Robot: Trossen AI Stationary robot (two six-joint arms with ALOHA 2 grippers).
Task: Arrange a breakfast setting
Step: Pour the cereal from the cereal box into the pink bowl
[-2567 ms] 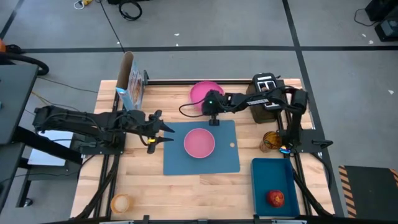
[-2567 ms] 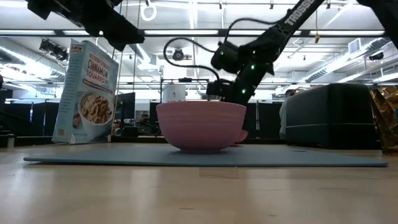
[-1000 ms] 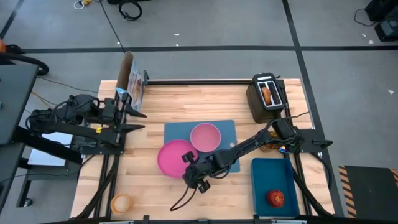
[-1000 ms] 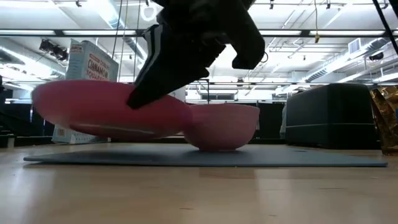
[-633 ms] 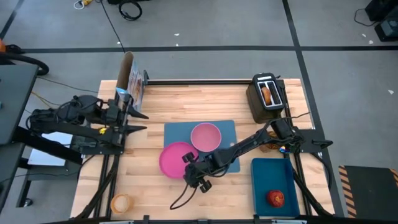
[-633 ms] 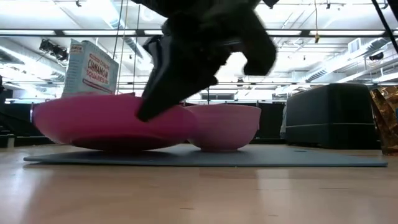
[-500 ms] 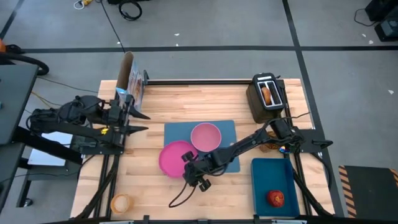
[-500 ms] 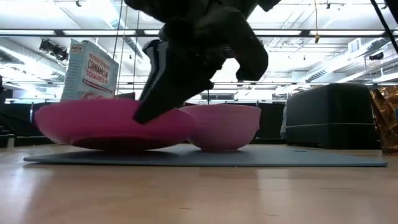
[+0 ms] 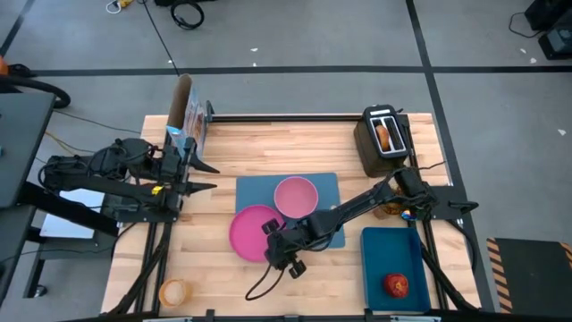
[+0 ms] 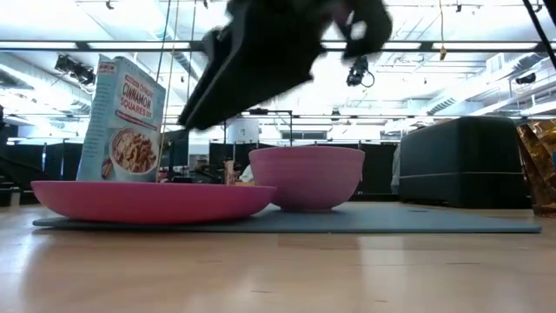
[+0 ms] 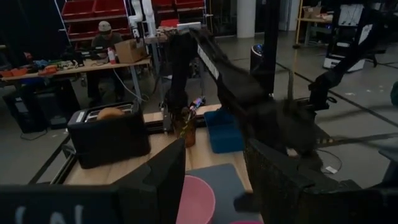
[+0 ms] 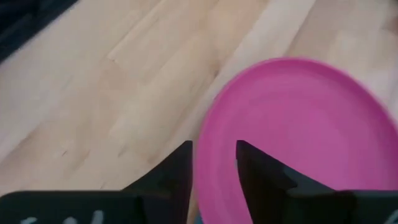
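On the near-left corner of the blue mat [image 9: 288, 211] sits the pink plate [image 9: 251, 232], mostly on the mat, its left and near edges out over the bare table [image 9: 214, 268]. From the low view it lies flat, lip hanging past the mat's edge.

Right gripper [image 9: 273, 251] hangs well above the plate's near-right rim. Its wrist view shows the two fingers parted with a narrow gap, the plate's edge lying beyond them and nothing pinched. I read that as let go, claw slightly open and empty.

Pink bowl [image 9: 295, 196] stands on the mat's middle, just behind the plate and close to touching it. Amber cup [image 9: 388, 203] sits off the mat's right edge; red apple [image 9: 397, 284] lies in the dark blue tray [image 9: 391, 260] near-right of the mat; bagel [image 9: 383, 135] stands in the toaster [image 9: 384, 139], behind and right of the mat. Spoon: not found.

Left gripper [image 9: 201, 175] waits well left of the mat beside the cereal box [image 9: 189, 127], fingers apart, empty.

Risks as I judge them:
- Fingers are lifted well above the rim; if they dip, a sideways pull-out could snag the lip and drag the plate farther off the mat.
- Plate overhangs; a nudge may tip it on the mat's edge.
- Bowl so near that any plate shove knocks it.
- Cable [image 9: 259, 288] trails near the plate.
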